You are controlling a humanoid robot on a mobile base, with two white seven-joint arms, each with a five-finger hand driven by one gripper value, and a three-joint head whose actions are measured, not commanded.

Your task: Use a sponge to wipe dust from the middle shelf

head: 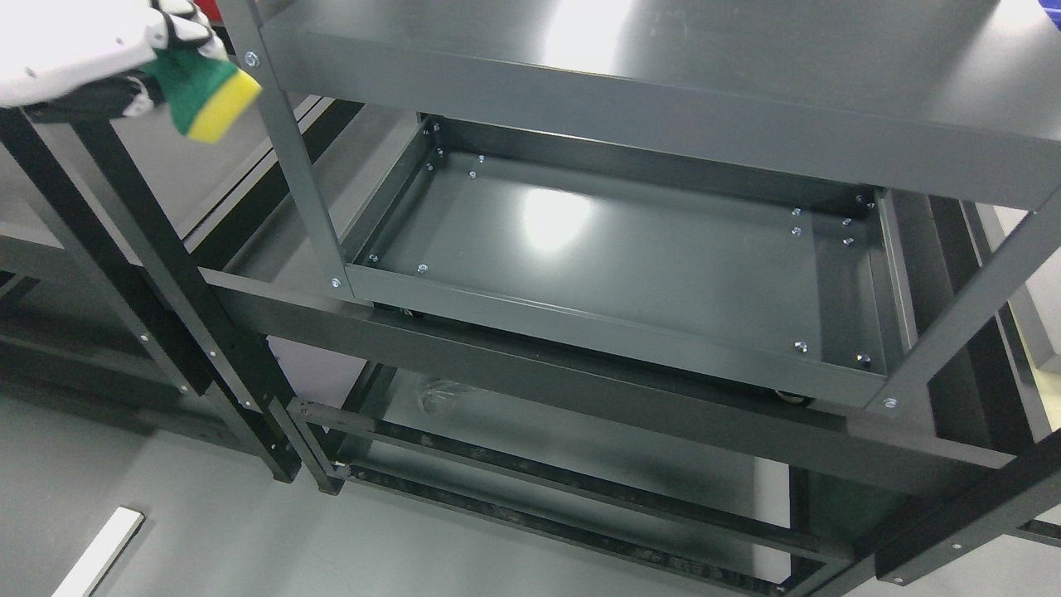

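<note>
Sponge (207, 98) sits in the upper left corner of the head view, green scouring side toward the arm and yellow foam side pointing down and to the right. The left hand (170, 41) grips it: white fingers with black joints are curled over its green top, and the white forearm comes in from the left edge. Sponge and hand hang to the left of the grey metal rack (580, 91), just beside its front left upright post (294, 157) and apart from it, level with the top shelf edge.

Below that top shelf lies the middle shelf (613, 257), a shallow grey tray with raised rims, small bolts in its corners and a bright patch of reflected light near its centre. The sponge is well apart from this tray, up and to the left of it, outside the rack's frame. Lower than the tray, dark crossbars and a bottom level of the rack show, and a second, darker frame (149, 265) stands to the left of the rack, under the hand. A pale strip (99, 551) lies on the floor at the lower left, far from the rack's post.
</note>
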